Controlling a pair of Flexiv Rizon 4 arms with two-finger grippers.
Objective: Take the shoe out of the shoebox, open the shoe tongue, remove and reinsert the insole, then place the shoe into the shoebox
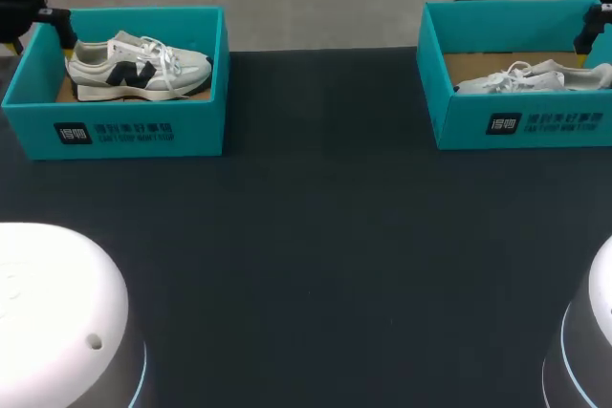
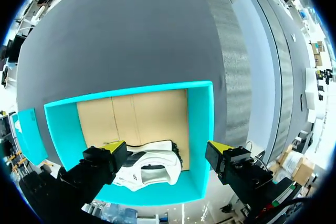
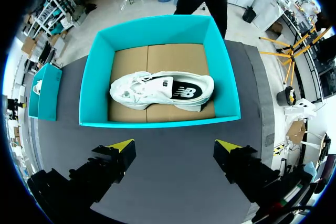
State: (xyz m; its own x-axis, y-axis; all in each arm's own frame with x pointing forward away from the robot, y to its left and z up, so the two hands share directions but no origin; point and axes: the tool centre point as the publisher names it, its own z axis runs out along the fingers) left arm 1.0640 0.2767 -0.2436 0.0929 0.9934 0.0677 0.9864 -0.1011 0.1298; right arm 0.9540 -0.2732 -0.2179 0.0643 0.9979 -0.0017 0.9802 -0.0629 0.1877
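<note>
Two teal shoeboxes stand at the table's far edge. The left shoebox [image 1: 124, 126] holds a white-and-grey shoe [image 1: 139, 69] with a dark side mark, sitting upright. My left gripper [image 2: 167, 148] hangs open above this box [image 2: 202, 129], and the shoe [image 2: 149, 166] lies below and between its fingers, untouched. The right shoebox [image 1: 521, 121] holds a white shoe [image 1: 535, 78]. My right gripper [image 3: 174, 145] is open over the dark table, short of that box [image 3: 157, 121]. The white shoe [image 3: 163, 92] sits upright ahead of the gripper, on the brown cardboard floor.
The dark table top [image 1: 325, 236] stretches between and in front of the boxes. The white bases of my arms [image 1: 57, 312] fill the near corners. The other shoebox [image 3: 44, 90] shows far off to the side in the right wrist view.
</note>
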